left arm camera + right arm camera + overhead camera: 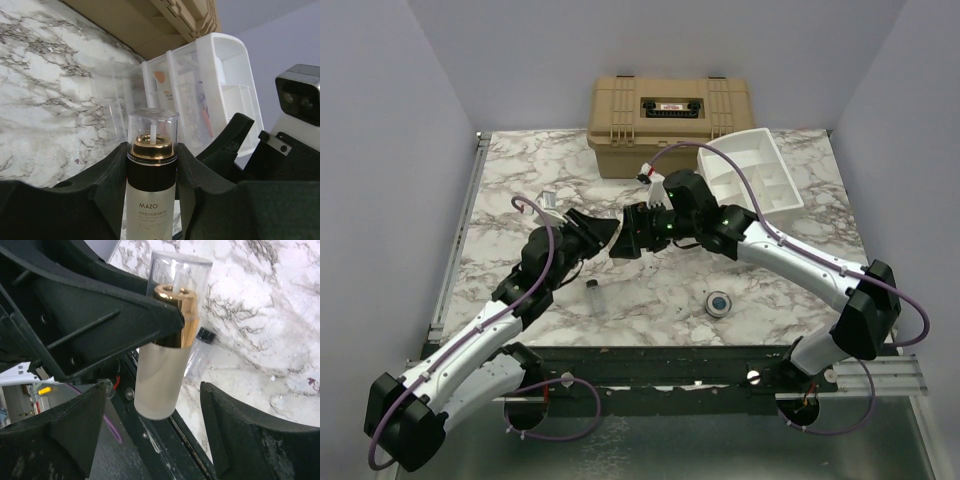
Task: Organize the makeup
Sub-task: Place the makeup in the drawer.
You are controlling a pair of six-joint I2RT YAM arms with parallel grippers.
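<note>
Bottle: one frosted pump bottle (151, 200) with a gold collar and clear cap, held above the middle of the worktop (790, 260), between my two arms.
Left end effector (151, 155): pinching the bottle at its neck, with the cap beyond my fingertips.
Right end effector (160, 440): spread wide, holding nothing.
Bearing: the bottle's free base lies just ahead of my right gap, its long axis pointing roughly into it.
Nearer free arm: right.
Count on worktop: one small clear bottle (595, 297) lying down, one round dark jar (719, 302), one white organizer (790, 195), one tan case (620, 130).
</note>
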